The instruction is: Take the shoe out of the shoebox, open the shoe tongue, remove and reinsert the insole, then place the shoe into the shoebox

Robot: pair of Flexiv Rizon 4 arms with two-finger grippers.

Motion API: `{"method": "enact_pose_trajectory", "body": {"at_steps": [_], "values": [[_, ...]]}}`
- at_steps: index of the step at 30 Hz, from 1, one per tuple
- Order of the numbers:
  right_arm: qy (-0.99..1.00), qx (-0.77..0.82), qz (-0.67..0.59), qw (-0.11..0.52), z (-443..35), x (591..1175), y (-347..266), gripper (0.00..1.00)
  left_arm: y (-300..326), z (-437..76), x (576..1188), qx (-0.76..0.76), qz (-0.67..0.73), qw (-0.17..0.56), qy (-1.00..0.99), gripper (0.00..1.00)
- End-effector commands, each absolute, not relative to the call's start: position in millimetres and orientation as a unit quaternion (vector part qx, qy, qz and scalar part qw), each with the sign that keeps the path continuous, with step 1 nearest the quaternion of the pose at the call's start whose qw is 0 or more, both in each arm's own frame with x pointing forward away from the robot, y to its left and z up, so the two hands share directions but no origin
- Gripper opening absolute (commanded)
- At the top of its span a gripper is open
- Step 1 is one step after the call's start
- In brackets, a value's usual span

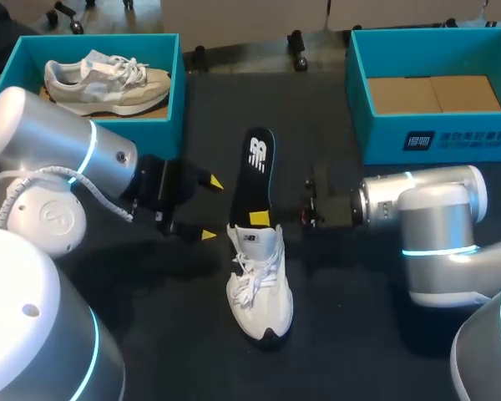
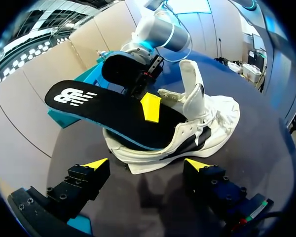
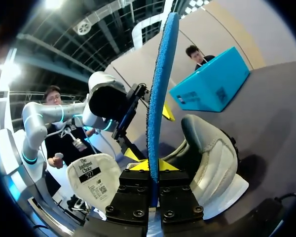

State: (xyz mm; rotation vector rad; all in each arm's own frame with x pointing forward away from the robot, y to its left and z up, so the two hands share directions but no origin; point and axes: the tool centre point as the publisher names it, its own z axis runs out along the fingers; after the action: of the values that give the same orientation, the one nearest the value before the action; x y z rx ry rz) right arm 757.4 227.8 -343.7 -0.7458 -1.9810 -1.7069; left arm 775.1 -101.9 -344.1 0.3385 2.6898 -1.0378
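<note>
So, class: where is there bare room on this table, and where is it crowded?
Free: the table between the white shoe and right arm, and the strip between the left shoebox and right shoebox. Crowded: around the insole, between the left end effector and right end effector.

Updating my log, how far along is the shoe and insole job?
Done: the white shoe is out on the table, tongue pulled up. In hand: the right jaws are shut on the black insole, one end at the shoe's opening; going out or in, I cannot tell. The left jaws stand open beside it. Left: seat the insole, then box the shoe in the empty shoebox.
</note>
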Motion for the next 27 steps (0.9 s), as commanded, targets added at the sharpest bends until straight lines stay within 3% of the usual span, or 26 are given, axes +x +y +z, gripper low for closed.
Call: {"method": "enact_pose_trajectory", "body": {"at_steps": [1,11,15,18,27], "values": [[-0.720,-0.266,-0.609,0.202,-334.6,757.7,226.5,0.11,-103.6,-343.8,775.2,0.118,-0.355,0.119,0.920,1.00],[-0.731,-0.240,-0.603,0.209,-324.6,777.1,231.0,0.22,-100.7,-343.1,775.5,0.114,-0.356,0.120,0.920,1.00],[-0.732,-0.233,-0.601,0.221,-325.1,781.8,234.1,0.16,-100.0,-343.6,775.3,0.112,-0.356,0.119,0.920,1.00],[-0.735,-0.234,-0.593,0.232,-327.3,782.0,236.1,0.00,-99.3,-344.5,775.5,0.111,-0.357,0.119,0.920,1.00],[-0.746,-0.242,-0.566,0.254,-328.2,775.6,231.0,0.00,-101.4,-346.1,775.1,0.111,-0.358,0.116,0.920,1.00]]}}
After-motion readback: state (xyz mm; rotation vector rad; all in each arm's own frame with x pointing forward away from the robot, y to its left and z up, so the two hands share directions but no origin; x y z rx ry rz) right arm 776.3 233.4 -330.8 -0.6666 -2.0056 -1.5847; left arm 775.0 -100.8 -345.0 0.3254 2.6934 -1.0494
